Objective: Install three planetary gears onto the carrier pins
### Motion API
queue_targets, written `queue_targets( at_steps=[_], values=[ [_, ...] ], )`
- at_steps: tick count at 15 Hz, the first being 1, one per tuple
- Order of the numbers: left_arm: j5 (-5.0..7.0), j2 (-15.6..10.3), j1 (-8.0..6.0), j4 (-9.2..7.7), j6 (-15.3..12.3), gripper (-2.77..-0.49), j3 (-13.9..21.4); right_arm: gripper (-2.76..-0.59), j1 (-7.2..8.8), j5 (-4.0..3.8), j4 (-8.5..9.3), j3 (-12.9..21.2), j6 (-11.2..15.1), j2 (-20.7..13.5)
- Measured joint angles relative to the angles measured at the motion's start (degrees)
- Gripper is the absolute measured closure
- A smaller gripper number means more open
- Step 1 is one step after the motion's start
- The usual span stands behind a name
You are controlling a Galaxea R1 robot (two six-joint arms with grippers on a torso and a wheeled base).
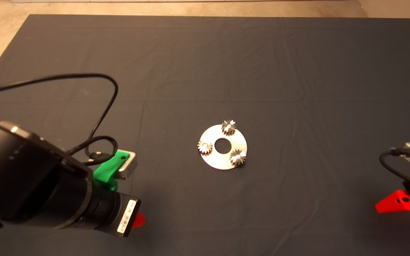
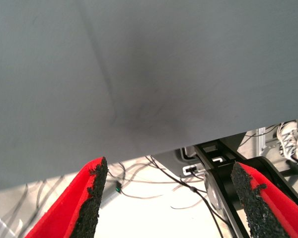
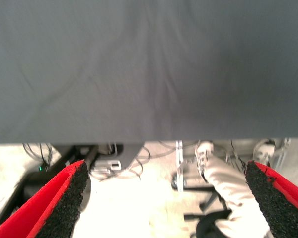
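Now planetary gears flat on carrier pins, axes upright; left gripper part open, right gripper wide, empty.

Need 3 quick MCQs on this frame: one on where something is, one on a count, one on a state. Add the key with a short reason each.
1. Where does the metal disc lie?
A. near the middle of the mat
B. at the mat's far left corner
C. on the floor

2. How many gears sit on the disc?
A. one
B. two
C. three

3. How does the left gripper stand?
A. shut on a gear
B. open, holding nothing
C. shut on the disc

Key:
1 A: the head view shows the disc mid-mat.
2 C: a far gear, a left gear and a near gear each sit on a pin.
3 B: its wrist view shows the fingers partly apart with nothing between.
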Motion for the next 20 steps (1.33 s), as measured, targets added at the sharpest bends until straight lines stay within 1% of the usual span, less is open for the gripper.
queue_targets(
  at_steps=[1, 2, 3, 4, 5, 6, 7, 8, 9, 10, 11, 12, 13, 14, 16, 17, 18, 19, 20],
  values=[
    [0.0, -2.05, 0.16, 0.03, 0.01, -1.75, 0.07, -2.36, -0.94, 0.22, 0.0, 0.2, -0.57, -0.42],
    [0.02, -4.77, 1.03, 0.05, 0.56, -1.75, 0.09, -2.36, -1.83, 0.6, -0.02, 0.28, -0.84, -1.1],
    [0.23, -7.54, 2.9, 0.02, 1.43, -1.75, 0.09, -2.36, -2.72, 0.6, -0.05, 0.28, -1.01, -1.9],
    [0.23, -9.45, 5.22, 0.0, 2.62, -1.75, 0.09, -2.36, -4.27, 0.49, -0.09, 0.28, -1.09, -2.32],
    [0.2, -10.83, 8.06, 0.02, 3.66, -1.75, 0.09, -2.36, -6.34, 0.6, -0.11, 0.28, -1.28, -2.34],
    [0.15, -11.86, 11.14, 0.02, 4.37, -1.75, 0.11, -2.36, -8.89, 0.62, -0.22, 0.28, -1.43, -2.51],
    [0.16, -12.77, 13.87, 0.23, 4.97, -1.76, 0.11, -2.36, -12.36, 0.57, -0.77, 0.28, -1.45, -2.79],
    [0.17, -13.35, 16.47, 0.92, 5.19, -1.75, 0.11, -2.36, -16.42, 0.55, -2.1, 0.28, -1.45, -2.9],
    [0.17, -13.87, 19.26, 2.33, 5.46, -1.75, 0.11, -2.36, -20.98, 0.57, -4.56, 0.3, -1.45, -2.82],
    [0.17, -14.15, 22.34, 4.3, 5.66, -1.75, 0.11, -2.36, -24.81, 0.6, -7.66, 0.3, -1.45, -2.77],
    [0.15, -14.25, 25.09, 6.08, 5.81, -1.75, 0.11, -2.36, -29.21, 0.52, -11.68, 0.3, -1.45, -2.76],
    [0.12, -14.39, 26.67, 7.07, 5.83, -1.75, 0.11, -2.36, -31.83, 0.49, -14.02, 0.3, -1.45, -2.65],
    [0.11, -14.7, 27.22, 8.16, 5.83, -1.75, 0.13, -2.36, -33.41, 0.51, -15.6, 0.3, -1.45, -2.28],
    [0.17, -14.88, 27.27, 9.04, 5.83, -1.75, 0.13, -2.36, -33.95, 0.52, -16.4, 0.3, -1.45, -1.94],
    [0.12, -14.81, 27.86, 10.7, 5.81, -1.75, 0.13, -2.36, -33.98, 0.52, -17.66, 0.3, -1.45, -1.46],
    [0.12, -14.81, 28.05, 11.34, 5.79, -1.75, 0.13, -2.36, -33.98, 0.38, -18.38, 0.3, -1.43, -0.53],
    [0.15, -14.57, 28.04, 12.28, 5.72, -1.75, 0.13, -2.36, -33.98, 0.27, -19.17, 0.3, -1.39, 1.07],
    [0.17, -14.01, 28.05, 13.55, 5.57, -1.75, 0.13, -2.36, -34.0, 0.2, -20.26, 0.3, -0.9, 3.4],
    [0.17, -13.0, 28.07, 15.09, 5.44, -1.75, 0.13, -2.36, -34.0, 0.18, -22.08, 0.3, 0.28, 7.61]
  ],
)
